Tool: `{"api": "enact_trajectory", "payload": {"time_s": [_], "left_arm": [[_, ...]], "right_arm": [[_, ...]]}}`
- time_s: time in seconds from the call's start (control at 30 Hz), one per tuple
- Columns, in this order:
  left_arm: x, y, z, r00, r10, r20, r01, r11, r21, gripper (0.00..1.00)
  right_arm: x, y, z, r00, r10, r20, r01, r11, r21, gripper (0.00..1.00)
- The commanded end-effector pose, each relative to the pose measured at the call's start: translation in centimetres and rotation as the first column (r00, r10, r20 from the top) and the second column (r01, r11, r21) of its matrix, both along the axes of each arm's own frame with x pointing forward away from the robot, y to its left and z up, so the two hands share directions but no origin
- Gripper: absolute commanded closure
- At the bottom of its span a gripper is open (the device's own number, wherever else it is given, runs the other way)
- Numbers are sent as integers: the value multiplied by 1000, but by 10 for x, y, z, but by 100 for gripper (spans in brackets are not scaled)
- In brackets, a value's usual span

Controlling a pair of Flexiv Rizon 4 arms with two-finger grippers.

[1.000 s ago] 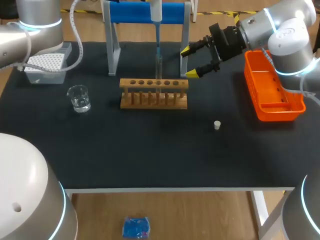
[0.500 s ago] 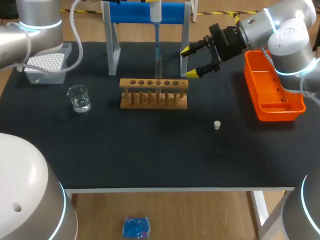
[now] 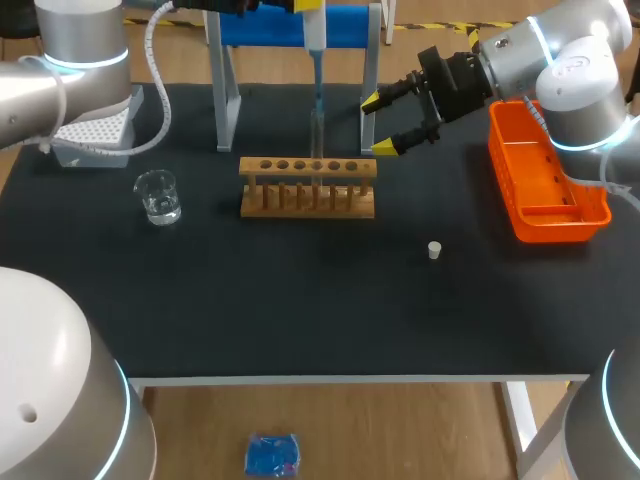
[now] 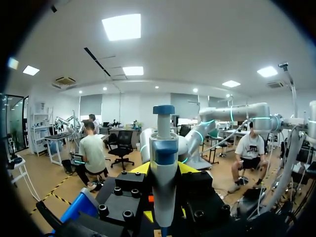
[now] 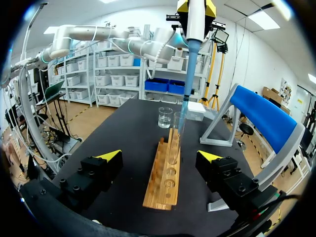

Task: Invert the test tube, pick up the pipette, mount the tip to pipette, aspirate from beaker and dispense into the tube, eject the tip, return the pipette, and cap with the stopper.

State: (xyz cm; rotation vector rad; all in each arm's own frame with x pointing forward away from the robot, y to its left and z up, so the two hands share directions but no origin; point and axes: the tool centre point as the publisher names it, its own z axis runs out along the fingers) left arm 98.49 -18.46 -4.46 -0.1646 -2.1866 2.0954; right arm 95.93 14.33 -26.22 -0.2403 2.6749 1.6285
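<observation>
Change, left to right: the left arm's upper link sits a little farther right than a second ago. The pipette [image 3: 314, 35] is carried slightly lower, so its blue tip [image 3: 317, 95] is lowered somewhat at the test tube [image 3: 318, 132]. Right arm, rack and loose items are unchanged.

Left gripper [image 4: 164, 170]: clamped on the pipette body, a yellow fingertip on each side, plunger end pointing up. It hangs at the far middle of the table, in front of the blue stand [image 3: 270, 27]. The tip's lower end is at the tube's mouth; whether it is inside, I cannot tell.

Surface: black table [image 3: 300, 310].
- Far left: white tip box [image 3: 90, 128].
- Just nearer: glass beaker [image 3: 158, 196] with some clear liquid.
- Middle: wooden rack [image 3: 308, 186], the tube upright in one of its right-hand holes.
- Right of the rack, nearer: small white stopper [image 3: 434, 250], alone.
- Far right: orange bin [image 3: 545, 190].

Right gripper [image 3: 383, 123]: fingers spread wide, holding nothing. It hovers just beyond the rack's right end, aimed along the rack.
</observation>
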Motion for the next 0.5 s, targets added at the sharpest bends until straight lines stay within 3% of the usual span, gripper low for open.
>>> {"api": "enact_trajectory", "payload": {"time_s": [0.03,0.5], "left_arm": [[-4,1,0,1000,10,2,-10,1000,4,100],[-9,-1,-5,1000,18,18,-18,1000,11,100]], "right_arm": [[1,-1,1,1000,3,-2,-3,1000,-3,0],[1,-1,1,1000,3,-2,-3,1000,-3,0]]}}
